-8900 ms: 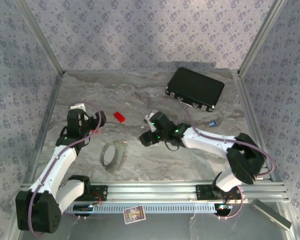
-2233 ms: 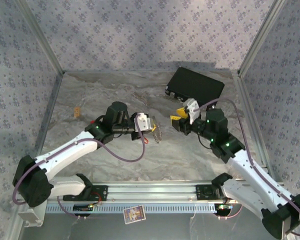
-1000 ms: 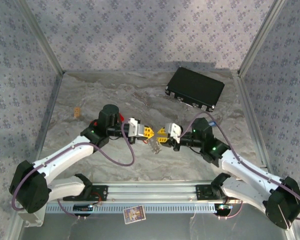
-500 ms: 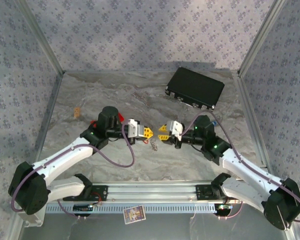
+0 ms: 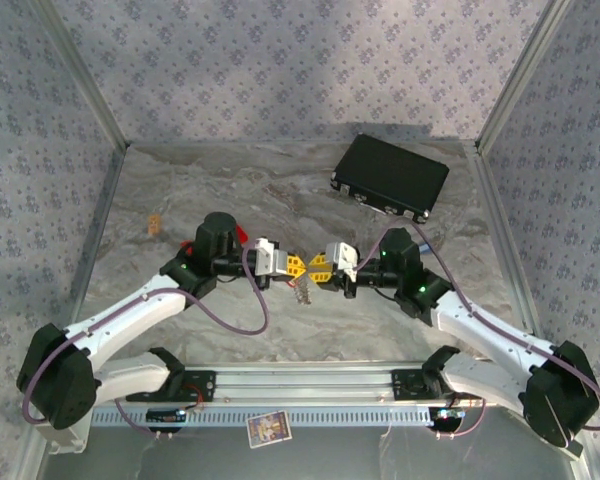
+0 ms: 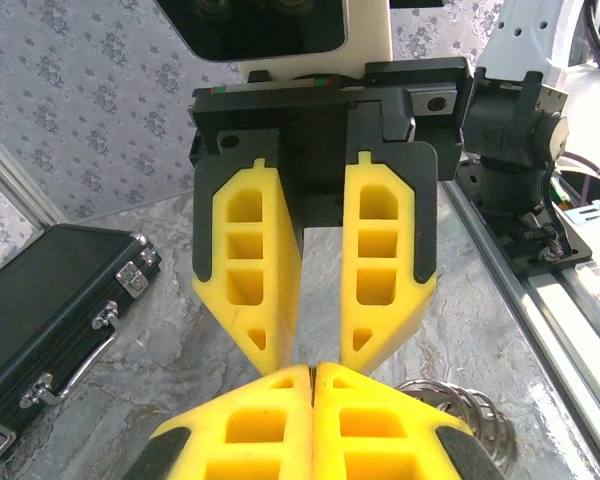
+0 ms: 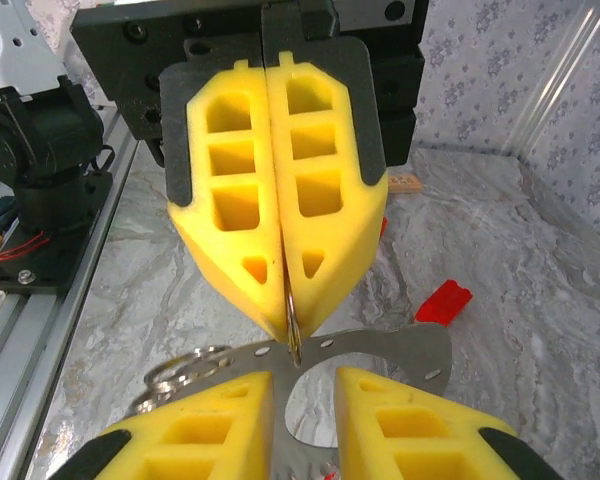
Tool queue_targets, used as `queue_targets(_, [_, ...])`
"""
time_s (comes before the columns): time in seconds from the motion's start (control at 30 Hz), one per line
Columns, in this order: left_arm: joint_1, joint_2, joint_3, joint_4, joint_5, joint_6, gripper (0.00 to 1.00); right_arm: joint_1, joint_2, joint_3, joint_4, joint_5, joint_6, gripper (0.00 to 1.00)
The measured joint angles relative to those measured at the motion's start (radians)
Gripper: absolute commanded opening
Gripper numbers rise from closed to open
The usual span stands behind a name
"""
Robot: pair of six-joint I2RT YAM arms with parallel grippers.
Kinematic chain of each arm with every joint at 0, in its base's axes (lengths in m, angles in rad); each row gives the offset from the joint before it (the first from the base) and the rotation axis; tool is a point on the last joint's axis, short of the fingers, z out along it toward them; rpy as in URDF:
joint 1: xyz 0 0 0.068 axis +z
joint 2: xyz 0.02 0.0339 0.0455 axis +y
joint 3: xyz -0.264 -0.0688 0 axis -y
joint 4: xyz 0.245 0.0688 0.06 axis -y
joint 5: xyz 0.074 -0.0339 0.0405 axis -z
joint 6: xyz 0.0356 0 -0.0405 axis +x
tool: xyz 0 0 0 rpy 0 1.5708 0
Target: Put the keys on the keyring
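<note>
While both arms are reaching level toward each other on the near side of the closed black rectangular case [image 5: 390,177], the pale silvery holed keyring [image 7: 380,350] is dangling between them. The left gripper [image 7: 292,322] is pressing its jaws together on the keyring's thin wire loop. The right gripper [image 6: 312,355] is facing it, jaws closing. A flat red plastic piece [image 7: 445,300] is lying left of the case.
</note>
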Motion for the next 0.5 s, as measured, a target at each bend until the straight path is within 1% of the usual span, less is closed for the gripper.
queue_targets(0.1, [0.000,0.000,-0.001,0.009,0.004,0.000,0.00,0.005,0.005,0.000,0.014,0.000,0.005,0.21])
queue_targets(0.5, [0.006,0.000,-0.005,0.024,0.023,-0.002,0.00,0.027,0.038,0.001,0.066,-0.004,0.027,0.09])
